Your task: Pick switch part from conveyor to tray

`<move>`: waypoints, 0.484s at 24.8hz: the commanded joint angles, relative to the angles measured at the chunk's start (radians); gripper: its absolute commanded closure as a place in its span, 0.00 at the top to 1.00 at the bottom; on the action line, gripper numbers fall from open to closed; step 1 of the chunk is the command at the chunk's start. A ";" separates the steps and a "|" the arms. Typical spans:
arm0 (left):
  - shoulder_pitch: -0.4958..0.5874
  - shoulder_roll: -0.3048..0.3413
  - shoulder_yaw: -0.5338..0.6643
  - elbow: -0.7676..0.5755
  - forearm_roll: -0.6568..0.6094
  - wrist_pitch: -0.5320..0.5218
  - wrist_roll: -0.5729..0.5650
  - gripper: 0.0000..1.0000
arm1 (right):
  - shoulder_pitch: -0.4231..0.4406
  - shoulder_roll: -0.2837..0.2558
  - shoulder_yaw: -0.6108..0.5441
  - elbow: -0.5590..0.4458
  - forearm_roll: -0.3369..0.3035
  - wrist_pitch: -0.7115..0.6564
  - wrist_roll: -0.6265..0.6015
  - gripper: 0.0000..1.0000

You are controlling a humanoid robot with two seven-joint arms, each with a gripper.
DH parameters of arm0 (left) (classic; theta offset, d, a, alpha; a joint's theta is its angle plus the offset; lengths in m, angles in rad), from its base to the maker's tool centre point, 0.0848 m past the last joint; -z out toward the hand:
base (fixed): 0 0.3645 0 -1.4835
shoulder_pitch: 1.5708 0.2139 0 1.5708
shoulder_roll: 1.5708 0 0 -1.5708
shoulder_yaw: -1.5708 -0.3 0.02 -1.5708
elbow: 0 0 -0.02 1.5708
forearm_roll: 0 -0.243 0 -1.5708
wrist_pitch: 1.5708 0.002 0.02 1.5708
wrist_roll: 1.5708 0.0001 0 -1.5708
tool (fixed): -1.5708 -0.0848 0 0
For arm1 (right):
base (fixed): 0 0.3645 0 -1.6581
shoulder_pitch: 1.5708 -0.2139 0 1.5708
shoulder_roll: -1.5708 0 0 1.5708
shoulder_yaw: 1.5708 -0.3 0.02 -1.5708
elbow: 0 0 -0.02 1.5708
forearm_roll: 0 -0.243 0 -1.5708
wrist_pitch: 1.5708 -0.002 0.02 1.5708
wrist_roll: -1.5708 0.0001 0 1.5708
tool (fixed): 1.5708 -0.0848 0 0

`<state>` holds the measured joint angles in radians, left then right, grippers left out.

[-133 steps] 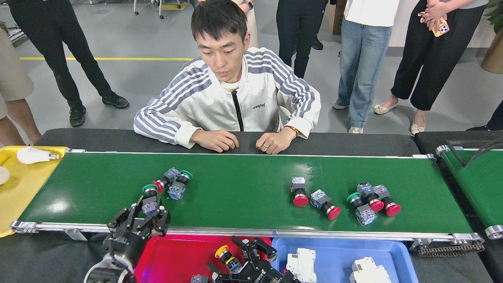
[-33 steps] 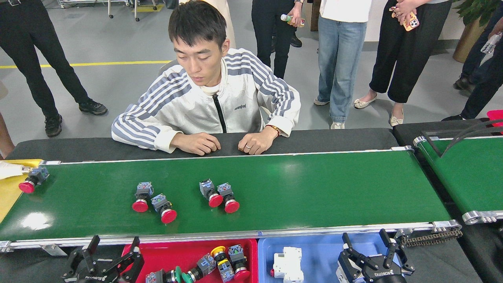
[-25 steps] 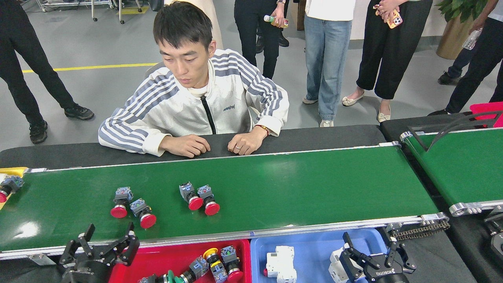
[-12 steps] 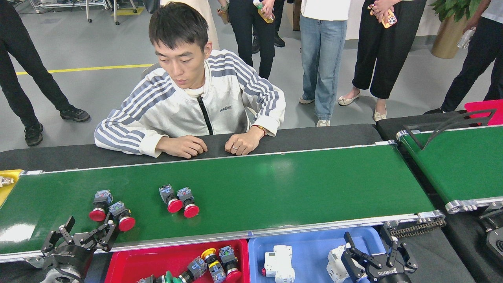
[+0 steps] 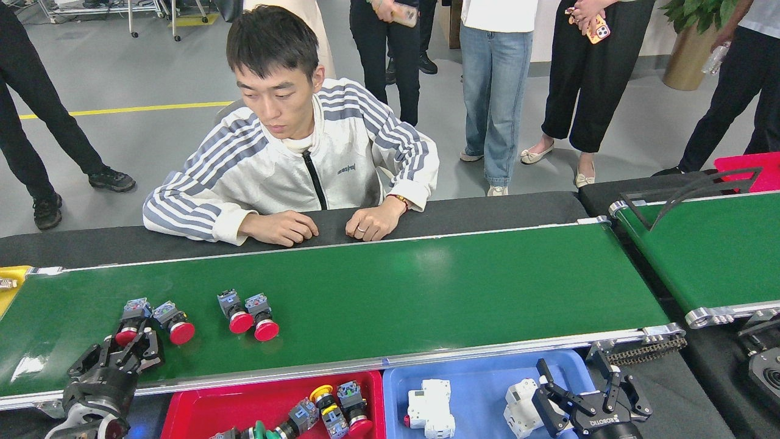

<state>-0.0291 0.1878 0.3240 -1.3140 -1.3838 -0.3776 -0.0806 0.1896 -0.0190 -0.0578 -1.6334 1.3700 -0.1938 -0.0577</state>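
Note:
Several red-capped switch parts lie on the green conveyor [image 5: 426, 292]: a pair at the left [image 5: 131, 314] [image 5: 175, 324] and a pair further right [image 5: 234, 312] [image 5: 262, 318]. My left gripper [image 5: 122, 350] reaches over the near rail with its fingers closing around the leftmost switch part, whose red cap shows between them. I cannot tell whether the fingers touch it. Below the rail, the red tray [image 5: 195, 405] holds several switch parts [image 5: 332, 407]. My right gripper [image 5: 585, 396] hangs open and empty over the blue tray [image 5: 475, 375].
White breaker blocks [image 5: 429, 411] [image 5: 518, 405] lie in the blue tray. A person leans on the far side, hands [image 5: 280, 228] [image 5: 368, 225] at the belt's far rail. A second green belt [image 5: 713, 250] with a black bracket [image 5: 688, 192] is at right. A yellow tray [image 5: 9, 286] is at left.
The switch parts have ridden leftward along the belt. My left gripper has moved sideways and down over the belt, closing in on the leftmost switch part. The right gripper has moved across to the blue tray.

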 commanded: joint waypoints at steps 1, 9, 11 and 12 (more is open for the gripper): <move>0.089 -0.004 0.003 -0.155 0.029 -0.159 0.013 0.06 | -0.012 -0.006 -0.004 -0.013 -0.006 0.004 -0.004 1.00; 0.448 -0.079 -0.063 -0.461 0.098 -0.403 0.002 0.92 | -0.013 -0.013 -0.005 -0.013 -0.011 0.005 -0.004 1.00; 0.460 -0.097 -0.080 -0.459 0.098 -0.402 0.002 1.00 | -0.013 -0.013 -0.005 -0.013 -0.012 0.007 -0.004 1.00; 0.462 -0.100 -0.079 -0.459 0.098 -0.402 0.002 1.00 | -0.013 -0.015 -0.005 -0.014 -0.012 0.007 -0.004 1.00</move>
<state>0.4329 0.0876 0.2449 -1.7595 -1.2908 -0.7658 -0.0808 0.1882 -0.0251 -0.0587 -1.6332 1.3609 -0.1893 -0.0594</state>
